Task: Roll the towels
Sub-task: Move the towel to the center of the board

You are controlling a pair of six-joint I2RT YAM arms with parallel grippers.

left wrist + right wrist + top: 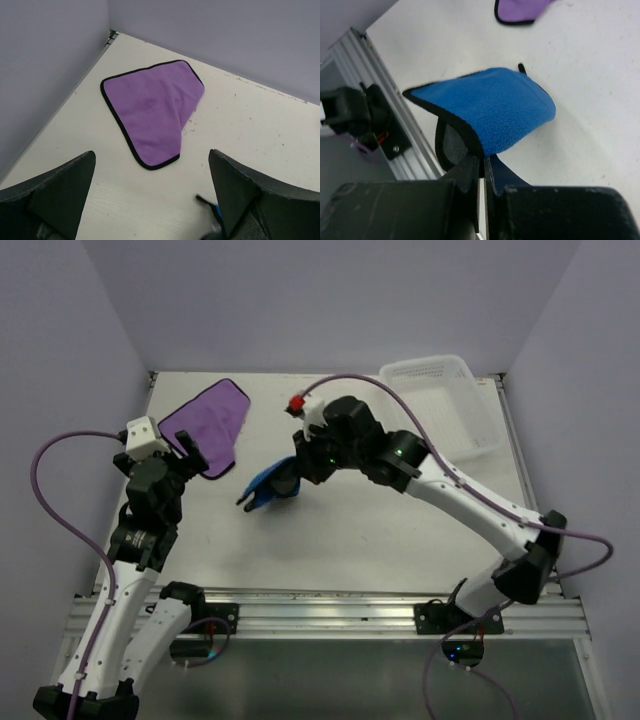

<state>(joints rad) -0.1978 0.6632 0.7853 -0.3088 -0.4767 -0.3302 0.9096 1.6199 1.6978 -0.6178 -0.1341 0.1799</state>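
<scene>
I've got the blue towel (495, 107) pinched by its hem in the right jaws, draped up off the middle of the desk (380, 540). I'd call this spreading it out, before any rolling. Next I need to lay it down and flatten it. The left jaws are wide, with nothing in them. The purple towel (150, 112) lies flat at the far-left corner.

Left arm (140, 540): white link shells, black joint housings, white camera block (145, 435) at the wrist. Right arm (470, 498): same white-and-black build, green indicator lights (398, 452) on two joints, red connector (296, 405) at the wrist. One lilac cable (36, 475) per arm (thin, smooth-skinned). Left gripper (152, 157) and right gripper (482, 162): matte black fingers, scuffed grey along the edges.
</scene>
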